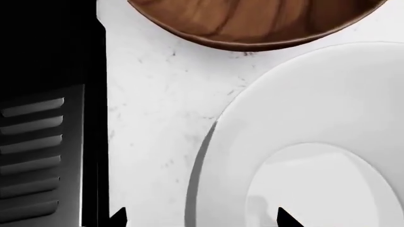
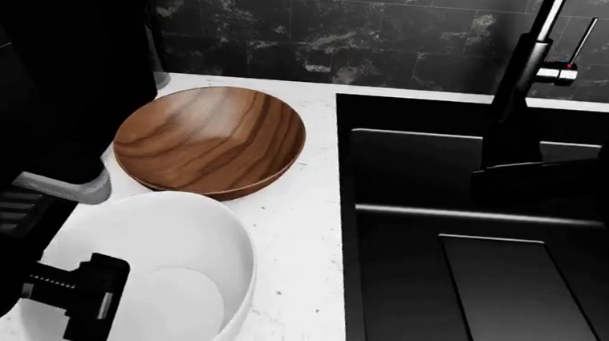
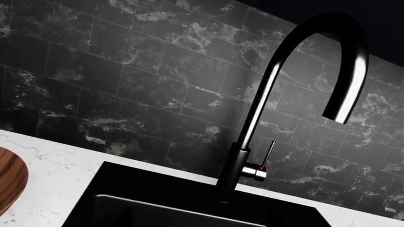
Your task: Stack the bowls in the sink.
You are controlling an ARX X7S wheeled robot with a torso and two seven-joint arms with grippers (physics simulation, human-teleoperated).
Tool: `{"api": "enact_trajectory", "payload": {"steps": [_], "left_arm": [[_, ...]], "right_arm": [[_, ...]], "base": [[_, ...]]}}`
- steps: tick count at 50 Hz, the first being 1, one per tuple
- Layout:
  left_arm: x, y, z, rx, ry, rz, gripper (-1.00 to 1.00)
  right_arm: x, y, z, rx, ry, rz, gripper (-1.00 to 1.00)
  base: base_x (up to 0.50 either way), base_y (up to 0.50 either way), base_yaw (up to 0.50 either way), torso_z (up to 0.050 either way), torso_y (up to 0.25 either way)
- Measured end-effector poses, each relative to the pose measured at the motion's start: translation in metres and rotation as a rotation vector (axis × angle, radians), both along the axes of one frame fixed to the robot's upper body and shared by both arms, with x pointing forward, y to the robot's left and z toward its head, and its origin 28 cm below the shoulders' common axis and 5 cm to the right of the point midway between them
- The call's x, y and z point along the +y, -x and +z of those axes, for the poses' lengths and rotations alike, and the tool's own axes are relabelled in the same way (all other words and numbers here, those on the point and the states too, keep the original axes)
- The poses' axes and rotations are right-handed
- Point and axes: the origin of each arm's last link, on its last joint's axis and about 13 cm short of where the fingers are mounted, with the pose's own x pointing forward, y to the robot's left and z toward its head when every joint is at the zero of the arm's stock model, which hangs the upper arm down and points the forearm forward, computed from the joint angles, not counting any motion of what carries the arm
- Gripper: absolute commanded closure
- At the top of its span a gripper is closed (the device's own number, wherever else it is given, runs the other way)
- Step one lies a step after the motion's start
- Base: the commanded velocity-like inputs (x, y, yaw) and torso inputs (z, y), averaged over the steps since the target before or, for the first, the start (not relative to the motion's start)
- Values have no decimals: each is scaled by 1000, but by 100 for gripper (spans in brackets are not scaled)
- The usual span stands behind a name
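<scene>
The white bowl (image 2: pixel 170 250) stands on the countertop left of the sink (image 2: pixel 488 304), close to the front edge. Just behind it, apart by a narrow gap, sits the brown wooden bowl (image 2: pixel 210 136). My left gripper (image 2: pixel 81 300) hangs over the white bowl's left side. In the left wrist view the left gripper (image 1: pixel 202 220) is open, one fingertip outside the white bowl (image 1: pixel 328 109) and one inside, astride its rim. The brown bowl (image 1: pixel 252 23) lies beyond. The right wrist view catches the brown bowl's edge (image 3: pixel 9 184) and the sink (image 3: pixel 158 201); the right gripper's tips just show at the bottom edge.
A tall dark faucet (image 2: pixel 520 73) rises behind the sink, also seen as faucet (image 3: pixel 265 109). A black marbled wall (image 2: pixel 326 27) backs the white countertop (image 2: pixel 301 218). A large dark shape (image 2: pixel 53 80) stands left of the bowls; a slatted dark panel (image 1: pixel 38 156) borders the counter.
</scene>
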Motion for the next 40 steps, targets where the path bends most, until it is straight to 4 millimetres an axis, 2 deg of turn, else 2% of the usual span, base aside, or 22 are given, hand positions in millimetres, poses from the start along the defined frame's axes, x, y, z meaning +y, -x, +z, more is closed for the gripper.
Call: {"api": "enact_trajectory", "payload": {"steps": [14, 15, 27, 40], "left_arm": [[-3, -4, -5, -4, -32, -19, -100], [-3, -4, -5, -6, -34, -20, 100], [-4, -3, -7, -17, -50, -44, 100], [-2, 2, -1, -44, -38, -62, 100]], "right_arm": [[-1, 0, -1, 0, -3, -1, -100], [-1, 0, -1, 0, -3, -1, -100], [-2, 0, -2, 1, -5, -2, -100], [-2, -1, -5, 4, -7, -2, -100]], "base": [[0, 0, 0, 0, 0], [0, 0, 0, 0, 0], [0, 0, 0, 0, 0], [0, 0, 0, 0, 0]]}}
